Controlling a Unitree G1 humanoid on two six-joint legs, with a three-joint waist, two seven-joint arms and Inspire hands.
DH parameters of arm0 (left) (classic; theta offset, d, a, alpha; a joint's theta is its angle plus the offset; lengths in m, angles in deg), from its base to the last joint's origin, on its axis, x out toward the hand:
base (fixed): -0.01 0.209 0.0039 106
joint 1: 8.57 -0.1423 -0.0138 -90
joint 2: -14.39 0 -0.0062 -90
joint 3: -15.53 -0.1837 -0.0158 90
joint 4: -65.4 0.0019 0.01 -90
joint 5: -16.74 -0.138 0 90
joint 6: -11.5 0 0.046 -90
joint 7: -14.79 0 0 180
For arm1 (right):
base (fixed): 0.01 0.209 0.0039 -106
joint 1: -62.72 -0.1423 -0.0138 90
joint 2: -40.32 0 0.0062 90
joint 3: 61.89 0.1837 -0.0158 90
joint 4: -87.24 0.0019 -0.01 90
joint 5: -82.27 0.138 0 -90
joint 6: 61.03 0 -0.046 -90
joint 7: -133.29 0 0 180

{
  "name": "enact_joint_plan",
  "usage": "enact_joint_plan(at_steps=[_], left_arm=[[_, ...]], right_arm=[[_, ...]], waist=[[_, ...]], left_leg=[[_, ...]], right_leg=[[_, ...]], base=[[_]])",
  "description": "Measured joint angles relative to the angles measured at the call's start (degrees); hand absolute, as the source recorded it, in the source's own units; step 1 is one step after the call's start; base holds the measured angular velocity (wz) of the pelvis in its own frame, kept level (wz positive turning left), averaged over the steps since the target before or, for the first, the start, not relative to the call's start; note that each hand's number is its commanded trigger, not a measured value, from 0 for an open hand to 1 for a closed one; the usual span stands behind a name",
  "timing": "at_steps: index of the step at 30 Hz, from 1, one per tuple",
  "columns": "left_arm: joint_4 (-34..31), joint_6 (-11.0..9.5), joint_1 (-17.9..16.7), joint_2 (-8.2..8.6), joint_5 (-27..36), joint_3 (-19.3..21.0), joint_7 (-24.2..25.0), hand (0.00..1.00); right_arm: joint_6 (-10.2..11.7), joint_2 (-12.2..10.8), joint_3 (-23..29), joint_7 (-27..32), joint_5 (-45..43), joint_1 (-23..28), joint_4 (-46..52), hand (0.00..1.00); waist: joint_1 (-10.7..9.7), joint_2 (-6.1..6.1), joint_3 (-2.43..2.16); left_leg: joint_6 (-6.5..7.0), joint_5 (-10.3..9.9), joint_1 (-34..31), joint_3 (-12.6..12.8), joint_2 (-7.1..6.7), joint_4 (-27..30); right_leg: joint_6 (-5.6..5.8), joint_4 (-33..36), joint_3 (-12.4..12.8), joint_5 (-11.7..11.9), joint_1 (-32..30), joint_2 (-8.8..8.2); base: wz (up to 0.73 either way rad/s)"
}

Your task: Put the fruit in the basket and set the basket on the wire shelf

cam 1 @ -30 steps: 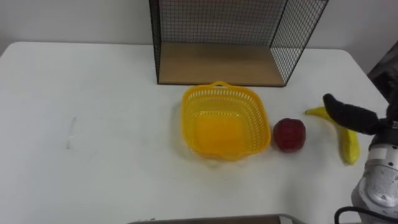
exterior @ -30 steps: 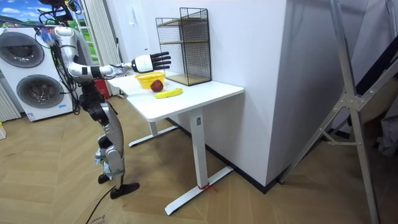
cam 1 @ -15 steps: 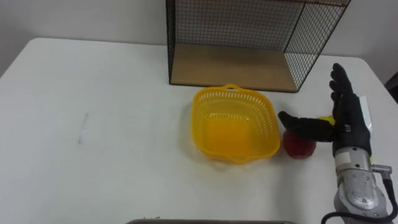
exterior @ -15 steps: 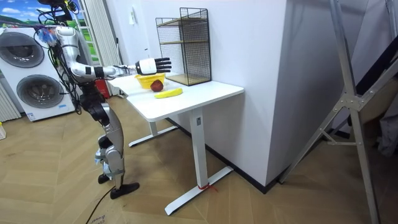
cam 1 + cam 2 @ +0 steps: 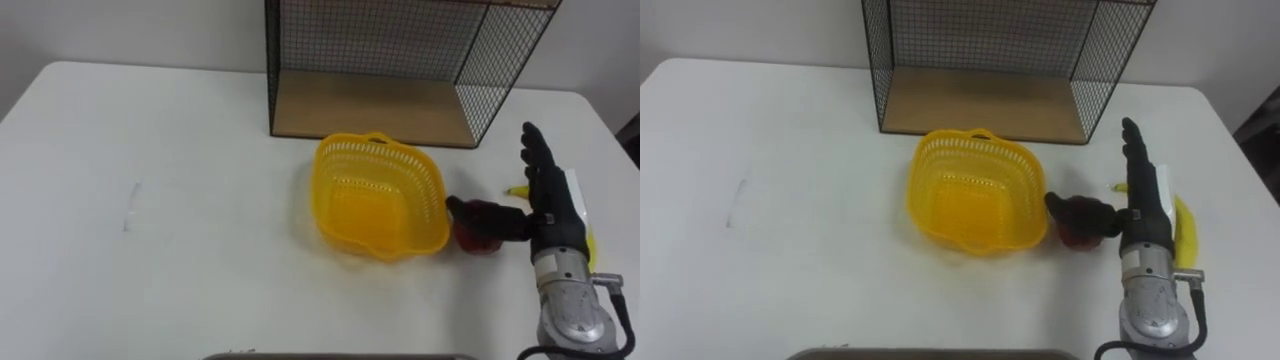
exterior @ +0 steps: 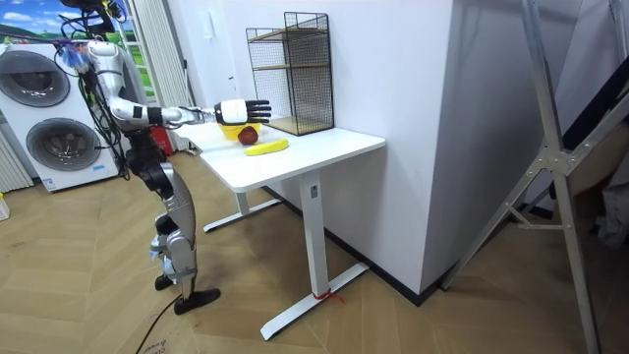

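Moving off the banana (image 5: 1183, 235), the right hand (image 5: 555, 205) now spreads wide over the red fruit (image 5: 478, 240) beside the basket (image 5: 348, 165), nothing grasped yet.

A white table (image 6: 334, 147) stands on a wood floor (image 6: 393, 315), with a white wall (image 6: 393, 79) just behind it. Left of the table in the room view are two washing machines (image 6: 54, 143); well to its right leans a metal frame (image 6: 550, 167). A faint grey mark (image 5: 130, 205) crosses the tabletop.
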Motion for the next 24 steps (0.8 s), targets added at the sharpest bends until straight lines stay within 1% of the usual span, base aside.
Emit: enact_joint_plan(at_steps=[3,6,11,19,24], left_arm=[[0.00,0.02,-0.09,0.00,0.01,0.00,-0.02,0.00],[0.00,0.07,-0.48,-0.01,0.01,0.01,-0.02,0.00],[0.00,0.08,-0.76,-0.01,0.00,0.01,0.07,0.00],[-0.02,0.10,-0.84,-0.01,0.00,0.01,0.15,0.00],[-0.33,0.12,-0.58,0.00,0.05,0.00,0.15,0.00]], right_arm=[[-0.14,-0.12,0.01,0.02,-0.02,0.99,-1.49,0.00],[-0.31,-0.36,0.04,0.15,0.01,1.10,-1.54,0.00],[-0.31,-0.36,0.06,0.19,0.00,1.10,-1.54,0.00],[-0.31,-0.37,0.05,0.19,0.08,1.10,-1.54,0.00],[-0.31,-0.92,0.05,0.05,-0.02,1.10,-1.75,0.00]], waist=[[0.09,-0.14,-0.07],[-0.01,0.12,0.01],[0.03,0.47,-0.03],[0.04,0.53,0.00],[-0.02,0.48,-0.02]], left_leg=[[0.00,0.00,0.07,0.05,-0.01,0.03],[0.00,0.00,0.10,0.12,-0.01,0.01],[0.00,0.00,0.10,0.11,0.00,0.01],[0.00,0.00,0.10,0.11,0.00,0.03],[0.00,0.00,0.10,0.10,0.00,0.15]], right_leg=[[0.00,0.00,0.02,0.00,0.04,0.00],[0.00,0.00,0.10,0.00,0.00,0.00],[0.00,0.00,0.09,0.00,0.01,0.02],[0.00,0.00,0.09,0.00,0.01,0.02],[0.00,0.00,0.03,0.00,0.04,0.00]], base=[[0.00],[0.00],[0.00],[0.00],[0.00]])
